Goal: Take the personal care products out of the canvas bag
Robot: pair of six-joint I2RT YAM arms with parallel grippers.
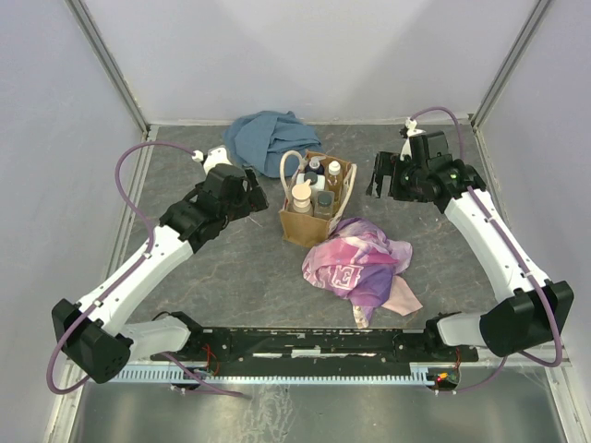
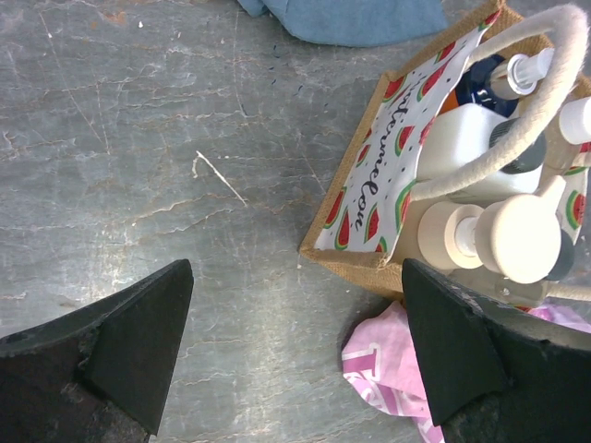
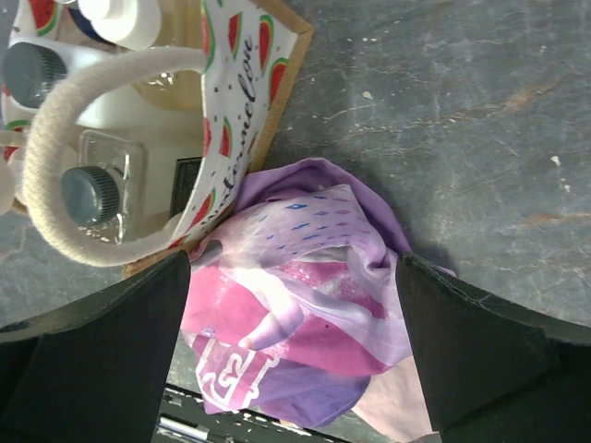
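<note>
1. Here's the left pincer (image 2: 295,300): jaws spread wide, nothing between them, only bare table (image 2: 138,138) underneath. It hangs just left of the canvas bag (image 2: 346,263), whose near corner sits off its right finger.
2. Over to the right pincer (image 3: 291,272): it is also wide open and empty. It hovers above the pink-purple cloth (image 3: 305,277), with the bag's edge just beyond its left finger.
3. From above we see why: the two pincers flank the bag, one on each side, both pointing inward. We judge this a ready stance, with the jaws pre-opened for a bottle.
4. The bag stands upright in the middle of the table, mouth up. The blue cloth (image 1: 263,138) lies behind it and the pink-purple cloth is pressed against its near right corner.
5. Inside, the bottles stand packed upright with their caps up, which suits a grab from above. The beige pump bottle (image 2: 517,235) stands at the near left corner and looks to be the one nearest the left pincer. A white bottle (image 2: 462,138) stands behind it, and a clear bottle (image 3: 102,175) with a dark ribbed cap sits on the right side.
6. Watch the rope handles (image 2: 517,120): they arch over the opening, and one crosses right above the white bottle. We'd say a finger going down could snag there.
7. Our call is that nothing is out yet, so the first reach is what's next.
</note>
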